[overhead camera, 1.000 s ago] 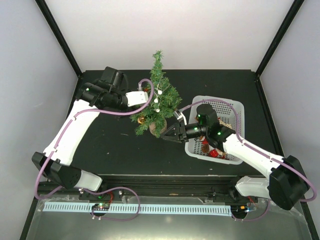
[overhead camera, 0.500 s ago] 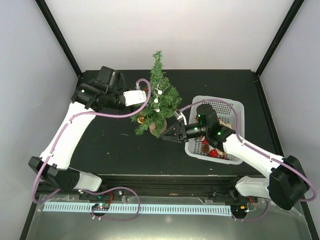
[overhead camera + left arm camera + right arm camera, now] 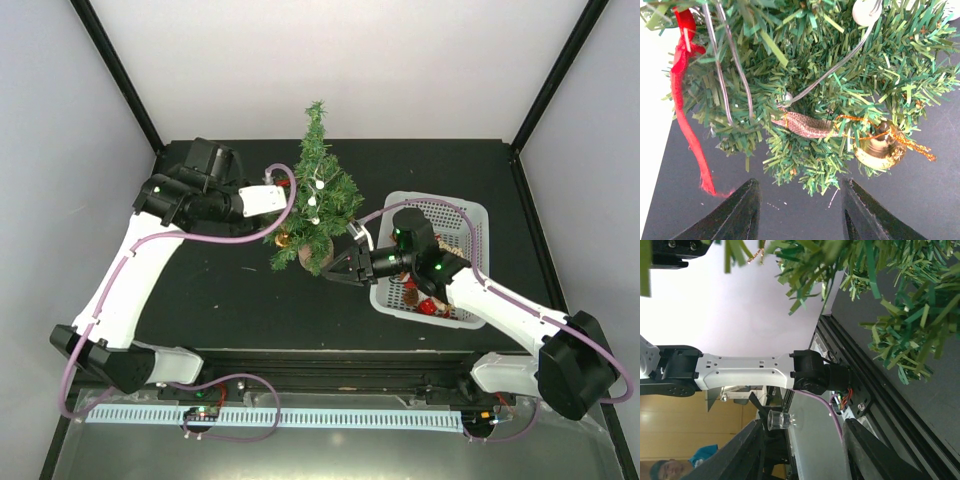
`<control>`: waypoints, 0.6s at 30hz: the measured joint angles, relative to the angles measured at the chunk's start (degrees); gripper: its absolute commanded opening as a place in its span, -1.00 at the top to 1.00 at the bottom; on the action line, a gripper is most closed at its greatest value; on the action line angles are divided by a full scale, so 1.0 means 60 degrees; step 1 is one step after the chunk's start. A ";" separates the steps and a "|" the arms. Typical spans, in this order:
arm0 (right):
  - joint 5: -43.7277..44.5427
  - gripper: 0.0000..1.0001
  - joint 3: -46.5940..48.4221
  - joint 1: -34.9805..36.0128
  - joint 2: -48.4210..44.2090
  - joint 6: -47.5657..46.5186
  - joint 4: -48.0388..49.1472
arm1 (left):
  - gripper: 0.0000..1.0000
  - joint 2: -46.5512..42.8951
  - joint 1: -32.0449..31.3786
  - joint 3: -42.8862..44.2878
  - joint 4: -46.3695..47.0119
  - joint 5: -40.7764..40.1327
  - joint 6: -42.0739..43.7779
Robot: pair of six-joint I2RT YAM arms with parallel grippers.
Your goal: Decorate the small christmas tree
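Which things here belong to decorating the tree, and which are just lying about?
Job: small christmas tree; gold bell and red ribbon already hanging on it; white basket holding ornaments.
Lying about: white slotted strip along the near edge.

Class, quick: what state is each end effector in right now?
Left end effector: open, holding nothing, facing the small christmas tree.
Right end effector: open, holding nothing.

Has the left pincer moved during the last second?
Yes. The left pincer has drawn back slightly leftward, away from the small christmas tree, which has stayed put.
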 measured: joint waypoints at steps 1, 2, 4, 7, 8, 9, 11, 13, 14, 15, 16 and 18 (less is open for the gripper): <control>0.0004 0.12 0.0000 -0.0004 0.0000 -0.0069 -0.0062 | 0.10 -0.0018 0.0033 -0.0018 -0.0025 -0.0015 0.0000; 0.0007 0.12 0.0000 -0.0007 0.0000 -0.0124 -0.0135 | 0.10 -0.0047 0.0073 -0.0022 -0.0047 -0.0018 0.0000; 0.0018 0.12 0.0000 -0.0051 -0.0022 -0.0280 -0.0386 | 0.10 -0.0131 0.0200 -0.0025 -0.0113 -0.0004 -0.0007; 0.0146 0.14 0.0000 -0.0291 -0.0342 -0.0619 -0.1075 | 0.09 -0.0339 0.0627 -0.0025 -0.0379 0.0266 -0.0062; 0.0240 0.15 0.0000 -0.0437 -0.0597 -0.0798 -0.1421 | 0.09 -0.0452 0.0831 -0.0025 -0.0499 0.0419 -0.0080; 0.0335 0.16 0.0000 -0.0594 -0.0882 -0.0965 -0.1763 | 0.09 -0.0594 0.0947 -0.0025 -0.0667 0.0637 -0.0106; 0.0543 0.17 0.0011 -0.0969 -0.1515 -0.1319 -0.2452 | 0.09 -0.0892 0.1410 -0.0025 -0.0998 0.1093 -0.0153; 0.0860 0.18 0.0124 -0.1519 -0.2262 -0.1708 -0.3326 | 0.09 -0.1260 0.1698 -0.0033 -0.1388 0.1661 -0.0193; 0.1089 0.18 0.0255 -0.1800 -0.2550 -0.1927 -0.3799 | 0.08 -0.1435 0.1763 -0.0055 -0.1566 0.1967 -0.0226; 0.1322 0.18 0.0404 -0.2022 -0.2758 -0.2135 -0.4189 | 0.07 -0.1585 0.1789 -0.0091 -0.1690 0.2204 -0.0255; 0.1741 0.18 0.0652 -0.2288 -0.2918 -0.2379 -0.4761 | 0.06 -0.1763 0.1814 -0.0157 -0.1843 0.2535 -0.0310; 0.2634 0.20 0.1191 -0.2656 -0.2969 -0.2852 -0.5759 | 0.06 -0.2029 0.1851 -0.0313 -0.2138 0.3140 -0.0455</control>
